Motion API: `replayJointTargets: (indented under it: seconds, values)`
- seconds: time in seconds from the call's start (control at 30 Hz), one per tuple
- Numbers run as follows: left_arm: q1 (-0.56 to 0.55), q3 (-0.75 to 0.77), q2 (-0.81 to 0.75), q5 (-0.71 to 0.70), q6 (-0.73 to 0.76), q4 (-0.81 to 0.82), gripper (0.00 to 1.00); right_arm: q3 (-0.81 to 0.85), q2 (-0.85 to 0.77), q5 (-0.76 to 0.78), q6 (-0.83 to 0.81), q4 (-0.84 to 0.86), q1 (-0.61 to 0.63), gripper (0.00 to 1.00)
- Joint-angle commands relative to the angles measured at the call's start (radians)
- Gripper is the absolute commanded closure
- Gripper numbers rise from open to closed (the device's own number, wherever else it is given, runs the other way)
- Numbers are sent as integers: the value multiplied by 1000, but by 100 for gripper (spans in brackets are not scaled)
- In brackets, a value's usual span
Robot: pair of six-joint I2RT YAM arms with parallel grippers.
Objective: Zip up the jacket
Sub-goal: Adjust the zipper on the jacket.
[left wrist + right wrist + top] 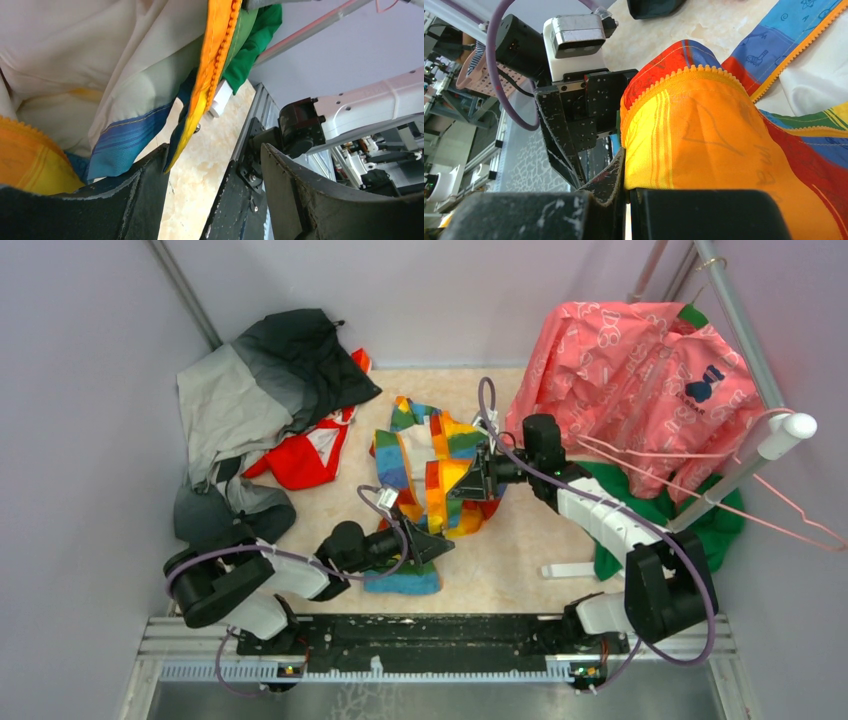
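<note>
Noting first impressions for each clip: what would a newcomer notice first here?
The rainbow-striped jacket lies mid-table, with the right gripper shut on its orange front and the left gripper open at its lower edge. Next come the pink garment bunched at back right and the grey-and-black jacket heaped at back left.

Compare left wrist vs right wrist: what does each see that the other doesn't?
Left wrist only: the left claw open, the zipper edge hanging by one finger, not clamped; pale lining; green cloth.
Right wrist only: the right claw shut on an orange-yellow fold, with red stripes beside it.
Both: the jacket, its orange zipper teeth, the marbled tabletop.
</note>
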Motion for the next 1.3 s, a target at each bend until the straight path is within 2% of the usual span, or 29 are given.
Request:
replayJointTargets:
  seconds: [0.0, 0.2, 0.3, 0.67, 0.87, 1.03, 1.27]
  values:
    - [-6, -1, 33, -55, -33, 149, 29, 0, 3, -28, 46, 86, -8, 100]
    - [-4, -9, 25, -99, -54, 89, 30, -3, 1, -35, 64, 100, -11, 100]
    - [-3, -24, 10, -105, -62, 111, 30, -6, 3, -37, 73, 110, -12, 100]
    - [5, -29, 26, -34, -155, 213, 45, -5, 9, -20, 55, 92, -17, 100]
    - [5, -27, 26, -25, -180, 204, 51, -2, 10, -8, 42, 77, -19, 100]
    - [5, -32, 11, -35, -228, 100, 50, -1, 11, 0, 31, 66, -19, 100]
    - [5, -20, 14, -24, -294, 62, 44, -1, 14, -4, 34, 69, -18, 100]
